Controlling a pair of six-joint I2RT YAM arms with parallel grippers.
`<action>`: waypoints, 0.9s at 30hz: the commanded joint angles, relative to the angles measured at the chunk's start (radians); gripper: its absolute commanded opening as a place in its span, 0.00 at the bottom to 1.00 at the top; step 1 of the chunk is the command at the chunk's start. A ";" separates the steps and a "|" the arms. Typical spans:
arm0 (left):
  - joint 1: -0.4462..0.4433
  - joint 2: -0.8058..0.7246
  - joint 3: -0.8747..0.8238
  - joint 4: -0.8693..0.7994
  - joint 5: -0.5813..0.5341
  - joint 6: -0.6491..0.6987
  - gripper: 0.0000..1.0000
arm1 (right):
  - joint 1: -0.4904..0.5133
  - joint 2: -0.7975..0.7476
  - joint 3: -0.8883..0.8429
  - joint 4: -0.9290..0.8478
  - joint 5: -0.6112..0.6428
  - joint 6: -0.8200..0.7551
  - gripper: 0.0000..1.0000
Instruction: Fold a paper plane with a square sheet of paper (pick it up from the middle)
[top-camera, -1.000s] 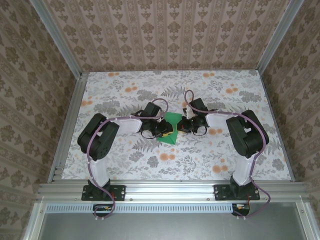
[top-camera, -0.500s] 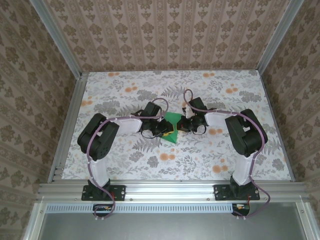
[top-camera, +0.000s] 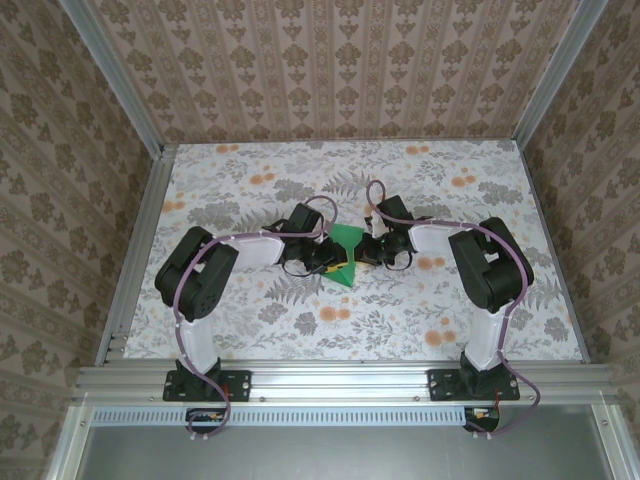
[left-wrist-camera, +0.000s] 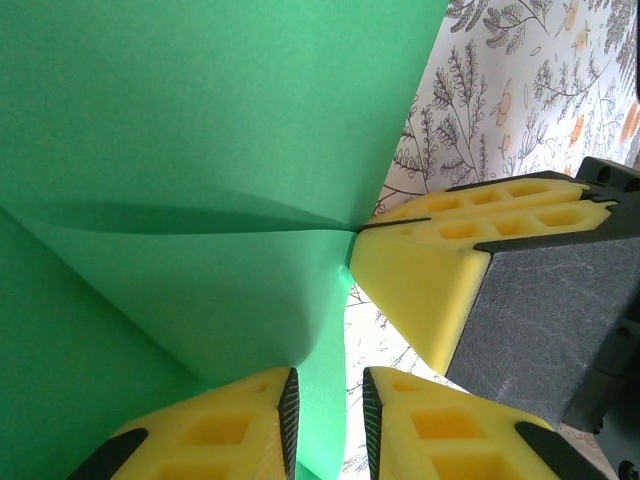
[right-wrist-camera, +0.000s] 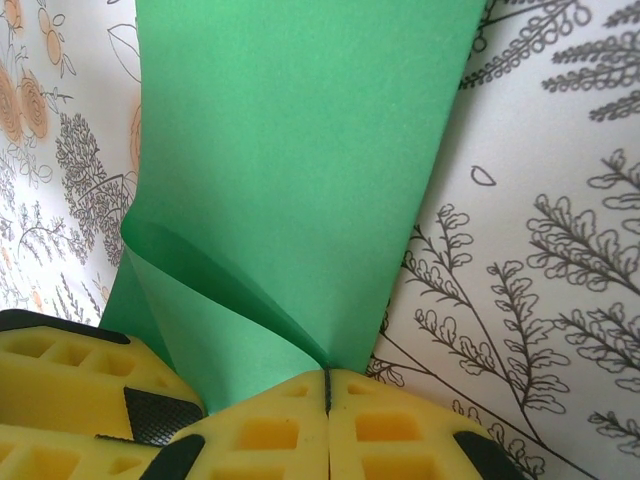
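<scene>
Right gripper: jaws pressed flat together, pinching a corner of the square sheet of paper at the fingertips.
Left gripper: jaws parted by a narrow gap. The sheet's free edge runs into that gap, with floral tabletop showing beside it. No clamping is evident.
Sheet position: mid-table, partly folded, lying between the two grippers and directly ahead of both sets of fingertips.
Sheet from the right gripper: it runs straight forward from the pinch, its long axis in line with the fingers. A loose flap curls up on the side where the left gripper's fingers sit.
Sheet from the left gripper: it lies ahead and off to one finger's side. A crease runs crosswise in front of the tips and ends at the right gripper's pinch.
Spacing of tools: the right gripper's fingers are just beside the left gripper's; contact between them cannot be told.
Nearer arm: both are at the sheet, but only the right has hold.
Governing relation (judgement): the crease line meets the right pinch point, so that pinch serves as the anchor. The left gripper, astride the free edge, appears best placed to take or press the flap.
</scene>
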 joint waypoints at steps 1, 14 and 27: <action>0.005 -0.009 0.017 0.018 0.019 0.001 0.27 | 0.009 0.016 0.023 -0.043 0.003 -0.029 0.07; -0.007 -0.024 0.014 0.038 0.015 0.004 0.27 | 0.014 0.035 0.035 -0.060 0.013 -0.036 0.08; -0.010 0.024 0.021 -0.031 -0.005 0.002 0.26 | 0.018 0.038 0.038 -0.071 0.001 -0.045 0.09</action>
